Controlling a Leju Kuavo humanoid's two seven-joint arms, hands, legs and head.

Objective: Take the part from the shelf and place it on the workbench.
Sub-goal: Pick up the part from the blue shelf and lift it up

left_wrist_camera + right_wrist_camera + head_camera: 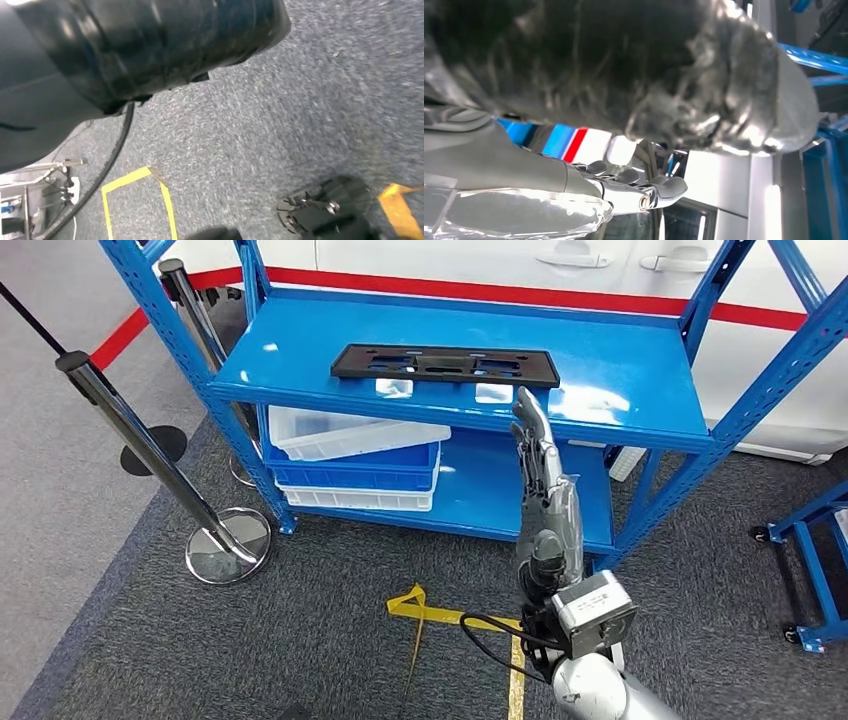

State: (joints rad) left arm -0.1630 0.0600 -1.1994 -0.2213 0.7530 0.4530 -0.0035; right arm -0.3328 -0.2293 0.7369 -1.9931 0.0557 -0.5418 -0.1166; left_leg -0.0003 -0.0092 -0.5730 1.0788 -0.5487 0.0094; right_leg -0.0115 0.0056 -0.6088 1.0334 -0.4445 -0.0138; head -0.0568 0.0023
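Raised from below, the right hand [540,455] reaches toward the blue shelf [620,390] with fingers [530,415] straight and released, holding nothing, so it should approach the flat black part [445,365] on the top tier low and level, gripping its near edge.

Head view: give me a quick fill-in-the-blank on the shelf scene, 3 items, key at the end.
1. The black part lies flat on the ____ level of the blue shelf.
2. The stacked bins sit on the ____ level.
3. The right hand is raised toward the shelf's front edge and holds ____.

Missing words: top; lower; nothing
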